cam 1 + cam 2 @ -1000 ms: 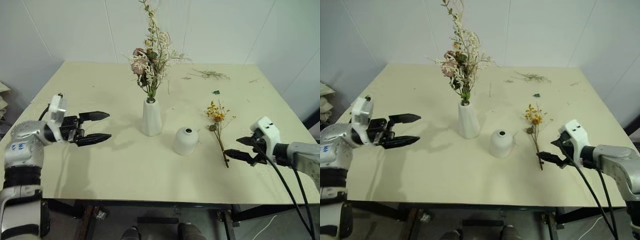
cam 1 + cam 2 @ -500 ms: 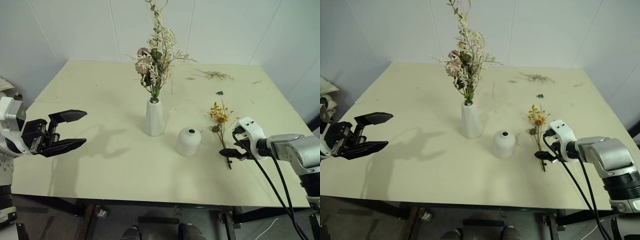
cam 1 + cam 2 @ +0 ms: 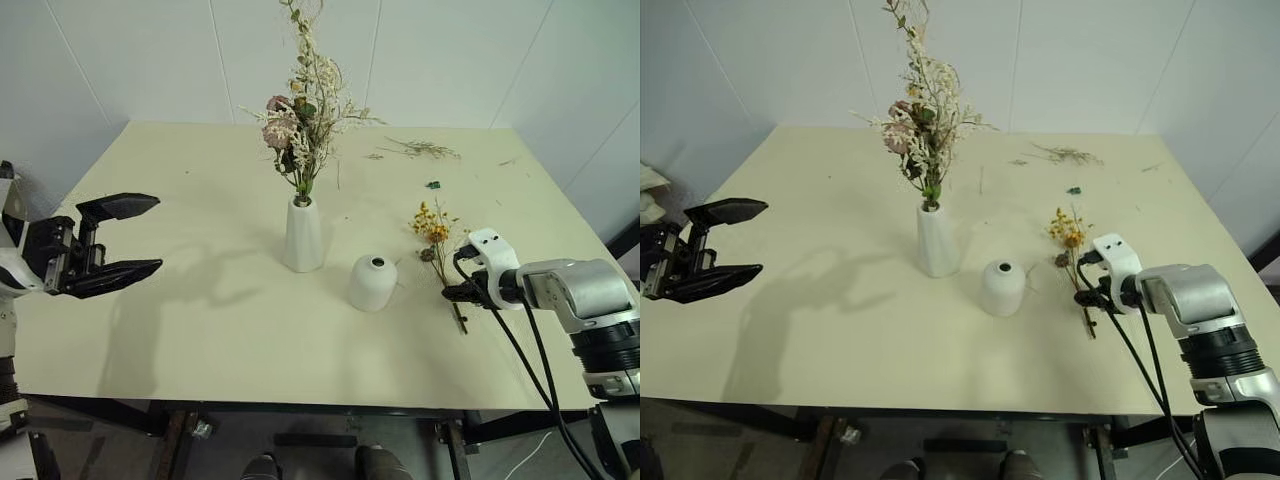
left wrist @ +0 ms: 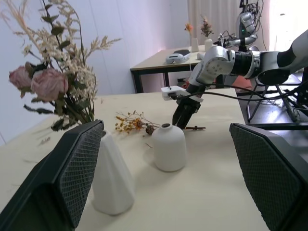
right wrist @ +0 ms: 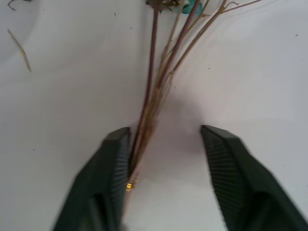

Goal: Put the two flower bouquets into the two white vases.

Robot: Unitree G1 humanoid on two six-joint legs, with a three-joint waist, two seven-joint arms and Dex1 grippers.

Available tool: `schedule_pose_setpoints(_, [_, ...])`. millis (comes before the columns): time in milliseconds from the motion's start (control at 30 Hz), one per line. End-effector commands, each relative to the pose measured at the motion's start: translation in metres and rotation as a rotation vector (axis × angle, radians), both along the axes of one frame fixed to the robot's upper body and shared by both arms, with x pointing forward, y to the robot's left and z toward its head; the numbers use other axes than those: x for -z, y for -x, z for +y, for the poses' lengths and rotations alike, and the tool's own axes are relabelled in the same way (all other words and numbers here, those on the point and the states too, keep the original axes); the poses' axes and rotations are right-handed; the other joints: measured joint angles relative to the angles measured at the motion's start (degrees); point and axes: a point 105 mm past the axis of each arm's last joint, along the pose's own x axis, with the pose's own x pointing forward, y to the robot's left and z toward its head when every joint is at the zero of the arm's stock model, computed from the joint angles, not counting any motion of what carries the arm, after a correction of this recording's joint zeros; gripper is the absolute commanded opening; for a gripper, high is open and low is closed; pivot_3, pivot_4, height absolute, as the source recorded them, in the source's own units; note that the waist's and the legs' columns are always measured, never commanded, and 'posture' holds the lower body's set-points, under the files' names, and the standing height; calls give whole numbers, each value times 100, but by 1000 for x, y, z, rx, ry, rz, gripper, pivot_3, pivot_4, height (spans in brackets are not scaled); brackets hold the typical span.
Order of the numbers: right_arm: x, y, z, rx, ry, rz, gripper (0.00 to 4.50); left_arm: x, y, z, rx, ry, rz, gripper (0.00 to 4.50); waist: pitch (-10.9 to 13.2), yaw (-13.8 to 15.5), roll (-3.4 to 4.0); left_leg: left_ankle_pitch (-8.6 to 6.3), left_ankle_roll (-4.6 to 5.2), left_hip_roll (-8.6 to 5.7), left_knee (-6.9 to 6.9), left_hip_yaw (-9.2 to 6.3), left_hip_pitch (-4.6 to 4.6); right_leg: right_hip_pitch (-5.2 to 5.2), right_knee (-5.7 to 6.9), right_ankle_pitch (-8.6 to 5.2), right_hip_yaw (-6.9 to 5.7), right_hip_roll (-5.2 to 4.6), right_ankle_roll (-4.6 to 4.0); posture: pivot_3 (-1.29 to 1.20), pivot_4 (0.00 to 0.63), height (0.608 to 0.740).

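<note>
On the matte cream worktop [image 3: 200,300] | 3 o'clock: right pincer [image 5: 163,180] half-closed astride the thin dried yellow-orange sprig [image 3: 436,232], one ribbed finger touching stems | centre: pink bunch [image 3: 300,125] upright in tapered cone vase [image 3: 303,237], bulbous vase [image 3: 372,283] beside | 9 o'clock: left pincer [image 3: 115,238] wide, empty

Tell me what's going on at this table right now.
The pink bouquet already stands in the tall vase. The right tool is down at the yellow sprig lying on the table, fingers either side of its stems, not yet clamped. The round vase is empty. The left tool hangs open, off to the side.
</note>
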Motion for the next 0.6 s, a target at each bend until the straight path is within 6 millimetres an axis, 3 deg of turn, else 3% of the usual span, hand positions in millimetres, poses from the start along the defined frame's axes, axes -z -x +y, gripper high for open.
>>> schedule_pose_setpoints(33, [-1, 2, -1, 21, 0, -2, 1015, -5, 1, 2, 1, -17, -13, 4500, 0, -14, 0, 0, 0, 0, -2, 0, 1, 0, 0, 1, 0, 0, 2, 0, 150, 740])
schedule_pose_setpoints(133, [-8, 1, 0, 33, -22, -48, 72, -3, -1, -1, 10, -16, 7, 4500, 0, -23, 0, 0, 0, 0, -3, 0, 1, -1, 1, 1, 0, 0, 3, 0, 150, 740])
schedule_pose_setpoints(233, [-34, -3, 1, 69, -79, -206, 28, 0, -3, -3, 26, -19, 45, 4500, 0, -21, 0, 0, 0, 0, -4, 0, -1, -1, 0, 2, 0, 0, 4, 0, 150, 740])
schedule_pose_setpoints(400, [-91, -5, 15, -14, -220, -598, 28, 3, -4, -6, 60, -16, 87, 4500, 1, -39, 2, 0, 0, 1, -20, -1, -1, -8, 2, 2, 0, 1, 5, 0, 150, 740])
schedule_pose_setpoints(500, [-105, -1, 21, -62, -269, -710, 28, 4, -5, -7, 65, -17, 91, 4500, 1, -58, 2, 0, 0, 2, -31, -1, 2, -8, 1, 0, -1, 0, 8, 0, 150, 740])
schedule_pose_setpoints(567, [-131, 8, 32, -124, -348, -918, 28, 3, -7, -8, 72, -16, 96, 4500, 1, -68, 2, 1, 0, 2, -35, -1, 2, -8, 0, -1, -1, 0, 8, 0, 150, 740])
schedule_pose_setpoints(600, [-146, 23, 49, -217, -463, -1033, 28, 3, -9, -10, 78, -18, 99, 4500, 1, -70, 2, 1, 0, 2, -35, 0, 2, -9, 0, -1, -1, 0, 9, 0, 150, 740])
